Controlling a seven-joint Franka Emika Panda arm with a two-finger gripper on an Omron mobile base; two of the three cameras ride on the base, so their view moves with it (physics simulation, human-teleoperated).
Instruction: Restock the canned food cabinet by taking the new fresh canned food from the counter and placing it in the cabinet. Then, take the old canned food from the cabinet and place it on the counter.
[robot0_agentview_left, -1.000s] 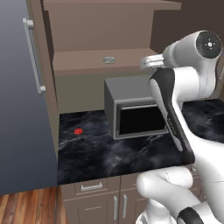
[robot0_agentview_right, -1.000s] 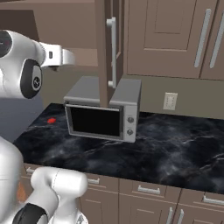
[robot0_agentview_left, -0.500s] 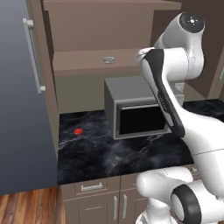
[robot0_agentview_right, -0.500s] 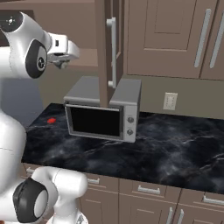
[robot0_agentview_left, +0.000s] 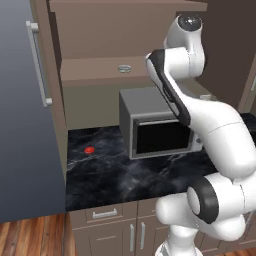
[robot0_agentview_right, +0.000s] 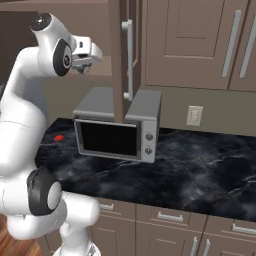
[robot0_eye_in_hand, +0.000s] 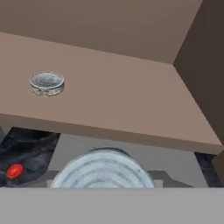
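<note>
My gripper (robot0_agentview_right: 91, 54) is raised in front of the brown cabinet (robot0_agentview_left: 95, 71), about level with its lower shelf, and is shut on the new fresh canned food (robot0_eye_in_hand: 103, 171). The can's ringed silver top shows at the bottom of the hand view, just short of the shelf's front edge (robot0_eye_in_hand: 131, 140). The old canned food (robot0_eye_in_hand: 47, 83) is a flat silver tin lying on that shelf, left of the held can; the same tin (robot0_agentview_left: 125, 68) sits near the shelf's middle in the left base view. Below lies the black marble counter (robot0_agentview_left: 110, 175).
A grey microwave (robot0_agentview_left: 155, 127) stands on the counter under the shelf. A small red object (robot0_agentview_left: 89, 149) lies on the counter to its left. The open cabinet door (robot0_agentview_right: 125, 55) hangs just right of my hand. A tall grey panel with a handle (robot0_agentview_left: 25, 125) bounds the left.
The arm has lifted and swung the held can up and in toward the cabinet shelf. The tin and the red object have stayed put.
</note>
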